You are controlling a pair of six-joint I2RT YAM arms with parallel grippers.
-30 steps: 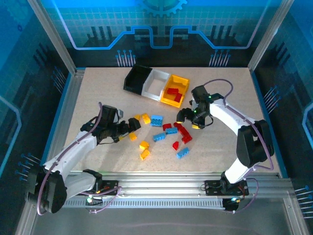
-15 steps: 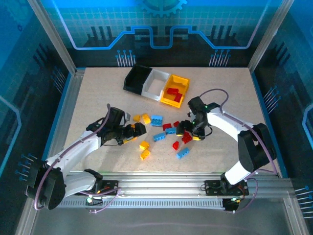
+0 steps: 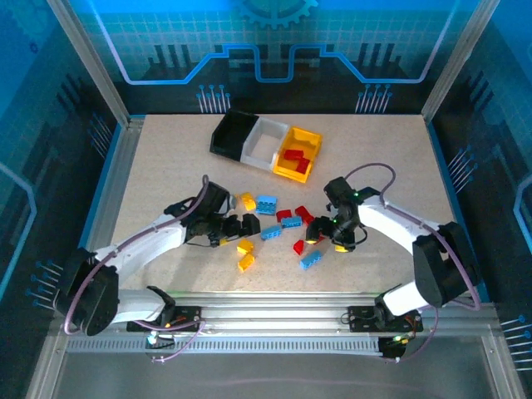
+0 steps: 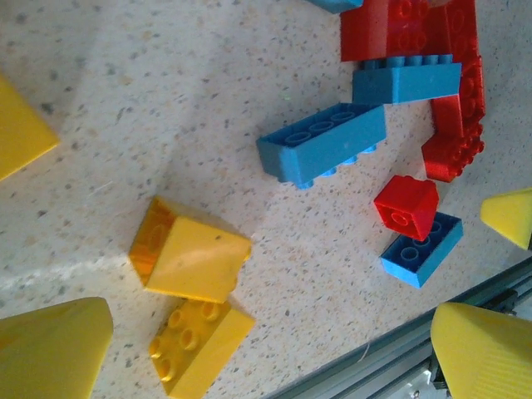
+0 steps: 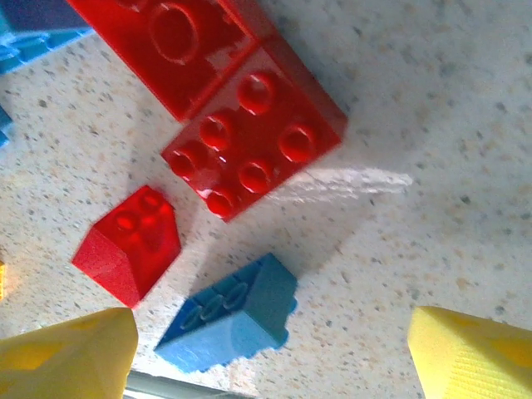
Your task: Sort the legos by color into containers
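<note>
Since the earlier frame, left end effector (image 3: 245, 225) is drawn inward and right end effector (image 3: 324, 239) toward the front, both held wide open, empty, over legos (image 3: 268, 204) scattered mid-frame. A pick seems begun; closing on one of them is called for next.

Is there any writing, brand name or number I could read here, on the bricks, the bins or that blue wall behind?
Readable text: none.
Studs of the red brick, right wrist view: no lettering can be made out.
Bins: no labels seen.
Blue back wall: a gear drawing and circuit-like lines, no words or numbers.
</note>
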